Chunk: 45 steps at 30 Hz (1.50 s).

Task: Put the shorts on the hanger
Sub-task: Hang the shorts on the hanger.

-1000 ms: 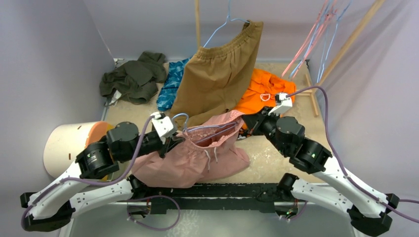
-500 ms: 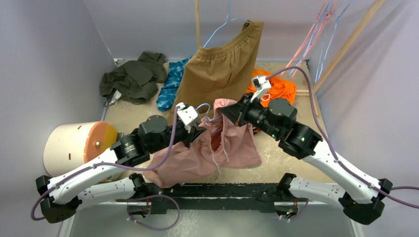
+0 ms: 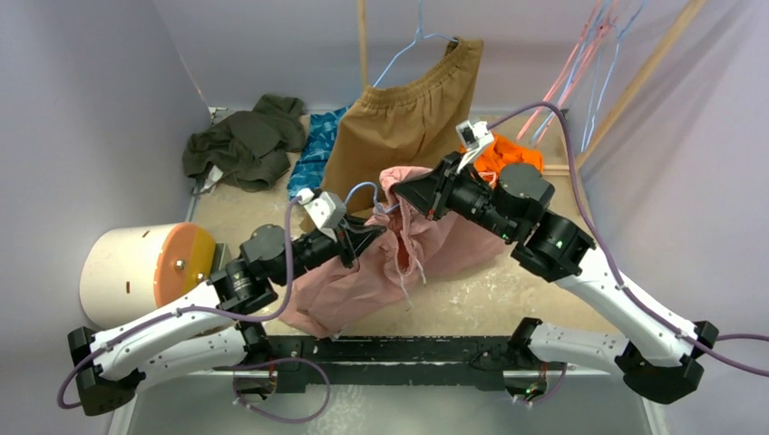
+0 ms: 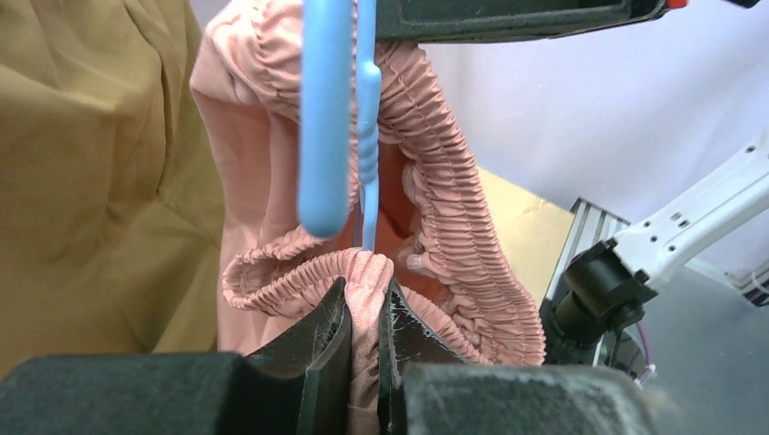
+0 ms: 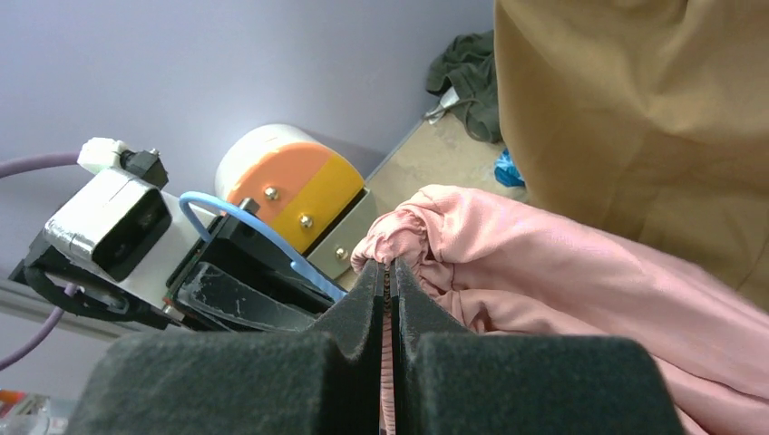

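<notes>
The dusty-pink shorts (image 3: pixel 435 249) hang in the air between my two grippers, the legs trailing down to the table. My left gripper (image 3: pixel 365 234) is shut on a fold of the gathered waistband (image 4: pixel 365 276). The light-blue hanger (image 4: pixel 325 118) stands right above these jaws, and its wire runs down into the pinched fold. Its hook (image 3: pixel 363 190) curls up between the grippers. My right gripper (image 3: pixel 401 192) is shut on another part of the waistband (image 5: pixel 388 270), higher and further back. The hanger's lower bars are hidden inside the fabric.
Tan-brown shorts (image 3: pixel 408 127) hang on a hanger close behind the grippers. An orange garment (image 3: pixel 517 154), a blue cloth (image 3: pixel 316 156) and a dark green garment (image 3: pixel 245 140) lie at the back. A white and orange drum (image 3: pixel 136 263) lies left. Pink and blue hangers (image 3: pixel 580 72) hang at back right.
Both grippers have moved the shorts toward the back. The right gripper has swung left and higher, and the waistband has bunched closer together between the grippers.
</notes>
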{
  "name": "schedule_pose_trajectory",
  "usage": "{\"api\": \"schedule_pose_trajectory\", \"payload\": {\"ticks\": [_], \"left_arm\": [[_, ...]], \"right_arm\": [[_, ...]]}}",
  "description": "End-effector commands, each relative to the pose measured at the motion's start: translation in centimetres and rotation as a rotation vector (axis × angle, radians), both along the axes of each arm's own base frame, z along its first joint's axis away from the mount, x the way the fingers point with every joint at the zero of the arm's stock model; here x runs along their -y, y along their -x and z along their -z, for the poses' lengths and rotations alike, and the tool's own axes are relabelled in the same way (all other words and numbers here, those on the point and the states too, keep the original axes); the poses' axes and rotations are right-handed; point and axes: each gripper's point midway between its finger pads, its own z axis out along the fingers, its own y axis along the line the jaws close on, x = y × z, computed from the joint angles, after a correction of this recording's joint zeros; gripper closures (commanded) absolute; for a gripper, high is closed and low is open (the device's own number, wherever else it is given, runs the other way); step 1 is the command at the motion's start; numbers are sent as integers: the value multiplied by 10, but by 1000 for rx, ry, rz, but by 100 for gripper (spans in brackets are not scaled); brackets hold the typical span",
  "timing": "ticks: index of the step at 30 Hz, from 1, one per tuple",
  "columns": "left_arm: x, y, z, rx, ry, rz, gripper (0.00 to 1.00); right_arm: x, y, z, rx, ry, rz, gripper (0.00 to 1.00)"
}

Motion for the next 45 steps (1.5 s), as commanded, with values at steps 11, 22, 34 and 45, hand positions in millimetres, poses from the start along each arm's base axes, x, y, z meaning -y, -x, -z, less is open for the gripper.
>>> {"api": "schedule_pose_trajectory", "payload": {"ticks": [11, 22, 34, 45], "left_arm": [[-10, 28, -94, 128, 253, 107, 100], [5, 33, -140, 195, 287, 173, 100], [2, 50, -78, 103, 228, 247, 100], [-4, 45, -77, 111, 249, 206, 100]], "right_arm": [[-5, 32, -75, 205, -188, -162, 100], [-5, 49, -138, 346, -273, -241, 100], [-13, 27, 6, 61, 29, -184, 100], [8, 34, 19, 55, 82, -150, 64]]}}
